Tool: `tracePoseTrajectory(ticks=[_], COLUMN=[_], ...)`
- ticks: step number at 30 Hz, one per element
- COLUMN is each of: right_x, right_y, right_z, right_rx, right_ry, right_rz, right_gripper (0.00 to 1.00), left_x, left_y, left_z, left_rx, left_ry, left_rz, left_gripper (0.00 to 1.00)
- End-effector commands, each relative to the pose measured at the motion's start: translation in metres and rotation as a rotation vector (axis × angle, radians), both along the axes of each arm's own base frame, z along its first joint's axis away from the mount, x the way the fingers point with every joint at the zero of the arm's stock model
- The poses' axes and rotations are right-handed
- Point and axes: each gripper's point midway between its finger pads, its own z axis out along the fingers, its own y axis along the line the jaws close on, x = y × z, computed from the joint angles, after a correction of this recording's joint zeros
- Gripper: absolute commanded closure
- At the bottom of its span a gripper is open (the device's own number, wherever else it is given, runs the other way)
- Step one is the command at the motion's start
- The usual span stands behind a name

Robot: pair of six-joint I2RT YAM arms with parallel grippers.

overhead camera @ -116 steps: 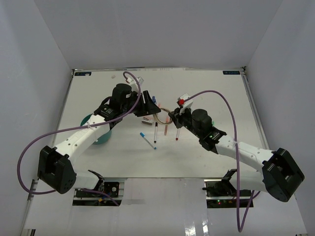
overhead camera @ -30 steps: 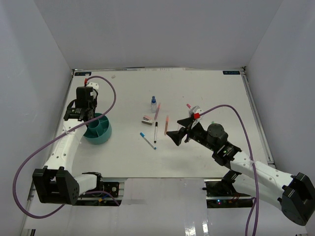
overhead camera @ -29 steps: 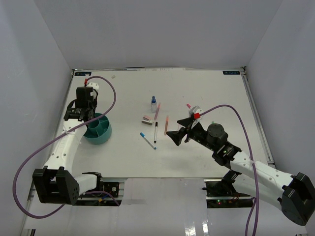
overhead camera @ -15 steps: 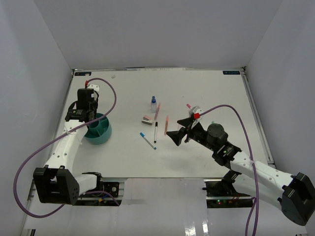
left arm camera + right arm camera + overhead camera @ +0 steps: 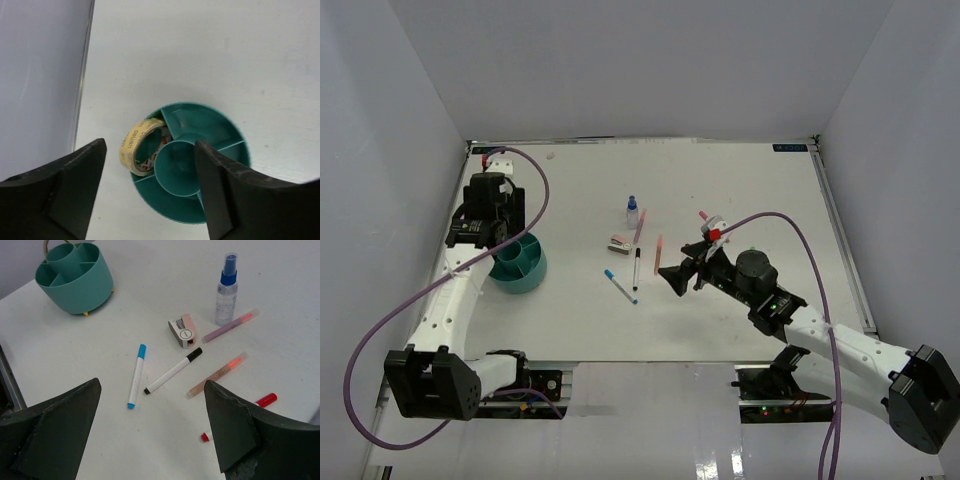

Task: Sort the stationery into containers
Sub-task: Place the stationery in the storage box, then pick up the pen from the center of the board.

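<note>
Plainly released, the left end effector (image 5: 150, 145) hangs over the cup (image 5: 220, 131) at the left of the table (image 5: 200, 50), where a tape roll (image 5: 133, 144) stands on edge in an outer compartment. Brushing that roll on the way up could tip it out.

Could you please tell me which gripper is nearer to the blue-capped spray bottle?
Right. The right gripper hovers just beyond the pens from the bottle; the left gripper hangs over the teal cup, far to the bottle's left.
</note>
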Motion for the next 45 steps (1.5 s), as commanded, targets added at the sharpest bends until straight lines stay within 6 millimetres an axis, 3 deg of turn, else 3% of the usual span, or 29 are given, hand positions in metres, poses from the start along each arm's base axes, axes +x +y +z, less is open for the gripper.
tracePoseTrajectory(ticks=[1, 3, 4, 6, 7, 10, 18, 21, 28, 32, 36, 41, 45], right_x=[0.016, 0.028, 0.037, 0.051, 0.059, 0.076, 0.103, 0.106, 0.099, 0.092, 0.083, 0.078, 0.074], right_y=[-0.005, -0.010, -0.022, -0.034, -0.051, -0.076, -0.128, -0.162, -0.186, -0.197, -0.213, -0.215, -0.216], right_z=[0.005, 0.002, -0.014, -0.017, -0.033, -0.045, -0.094, -0.113, -0.134, -0.157, -0.174, -0.185, -0.193], right_rx=[-0.026, -0.053, -0.115, -0.159, -0.231, -0.291, -0.338, -0.346, -0.369, -0.381, -0.378, -0.391, -0.407], right_ry=[0.005, 0.034, 0.072, 0.094, 0.126, 0.178, 0.418, 0.479, 0.563, 0.651, 0.711, 0.747, 0.770], right_rz=[-0.086, -0.161, -0.243, -0.345, -0.444, -0.592, -0.734, -0.838, -0.908, -0.961, -1.026, -1.035, -1.036], right_gripper=[0.10, 0.10, 0.10, 0.10, 0.10, 0.10, 0.00, 0.07, 0.10, 0.11, 0.13, 0.19, 0.33], left_x=[0.007, 0.008, 0.008, 0.008, 0.007, 0.007, 0.006, 0.004, -0.005, -0.015, -0.020, -0.019, -0.020], left_y=[-0.024, -0.044, -0.049, -0.068, -0.074, -0.098, -0.142, -0.157, -0.161, -0.158, -0.156, -0.157, -0.158], left_z=[0.053, 0.057, 0.058, 0.058, 0.055, 0.054, 0.055, 0.036, 0.001, -0.006, -0.005, -0.003, -0.005], left_rx=[-0.211, -0.330, -0.367, -0.448, -0.491, -0.596, -0.748, -0.762, -0.728, -0.718, -0.714, -0.715, -0.723], left_ry=[-0.205, -0.222, -0.223, -0.211, -0.205, -0.182, -0.238, -0.245, -0.189, -0.195, -0.224, -0.225, -0.220], left_rz=[0.006, -0.027, -0.034, -0.097, -0.101, -0.179, -0.351, -0.376, -0.379, -0.382, -0.386, -0.390, -0.394], left_gripper=[0.16, 0.07, 0.02, 0.02, 0.02, 0.02, 0.02, 0.02, 0.02, 0.02, 0.02, 0.02, 0.02])
